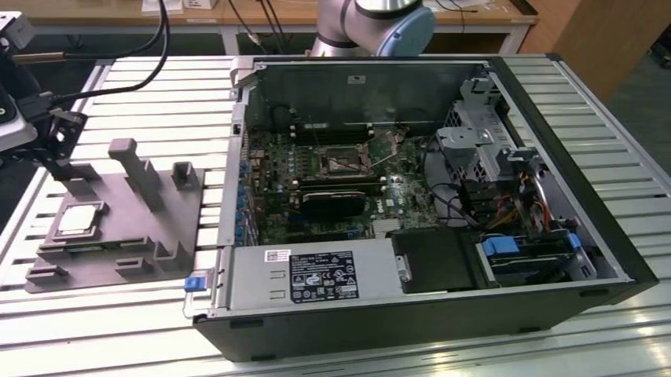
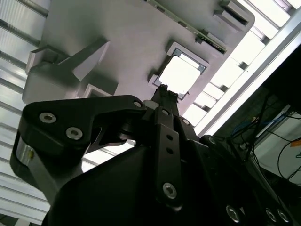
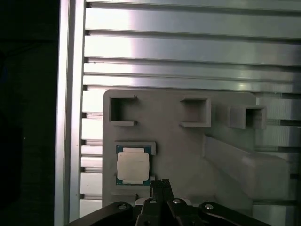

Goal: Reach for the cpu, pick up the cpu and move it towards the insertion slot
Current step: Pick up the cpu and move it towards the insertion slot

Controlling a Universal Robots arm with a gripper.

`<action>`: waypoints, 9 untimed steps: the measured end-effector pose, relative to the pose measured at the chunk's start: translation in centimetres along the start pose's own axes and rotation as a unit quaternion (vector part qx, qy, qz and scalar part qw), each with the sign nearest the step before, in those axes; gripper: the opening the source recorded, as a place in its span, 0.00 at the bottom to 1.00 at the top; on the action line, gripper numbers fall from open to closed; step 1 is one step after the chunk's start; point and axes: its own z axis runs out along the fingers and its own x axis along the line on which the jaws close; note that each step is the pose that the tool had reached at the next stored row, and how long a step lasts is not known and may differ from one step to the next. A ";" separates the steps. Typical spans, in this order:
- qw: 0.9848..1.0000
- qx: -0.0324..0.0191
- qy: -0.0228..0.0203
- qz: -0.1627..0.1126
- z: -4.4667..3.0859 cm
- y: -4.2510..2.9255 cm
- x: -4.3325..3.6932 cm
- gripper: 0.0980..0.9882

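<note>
**reach step in hand: cpu (image 1: 81,219) not yet lifted**

exterior view: the cpu is seen lying flat in a recess of the grey fixture block (image 1: 157,216), on the slatted table (image 1: 137,78), at the exterior view's left. the insertion slot (image 1: 343,163) is seen on the board inside the open pc case (image 1: 419,322), well apart from the chip, toward the exterior view's right. nothing is seated in the slot, as far as can be made out.

first wrist view: the cpu (image 3: 133,167) is shown square in its pocket, metal top up. the gripper (image 3: 160,184) is held just beside one corner of the chip, not over its middle. its jaws appear pressed together w/ nothing between them. whether the tips are touching the fixture block (image 3: 174,146) can't be told; height isn't readable here.

second wrist view: the gripper (image 2: 163,89) tip is seen close to the cpu (image 2: 180,76), at its edge, w/ the chip bright and uncovered. the same closed, empty look is given.

judgement: the reach is nearly done; pick and carry are not yet begun. for a grasp, the jaws would need to be opened wider than the chip, centred over it and squared to its sides, then lowered w/o scraping the pocket rim. a level hold would be called for, since the chip is thin and flat and little edge is offered above the recess.
</note>
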 end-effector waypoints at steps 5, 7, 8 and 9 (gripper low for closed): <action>1.000 0.002 -0.002 0.000 0.70 0.02 0.50 0.01; 1.000 0.002 -0.002 0.000 1.01 0.02 0.71 0.01; 1.000 0.003 -0.003 0.000 1.17 0.03 0.81 0.01; 1.000 0.003 -0.003 0.000 1.32 0.03 0.90 0.01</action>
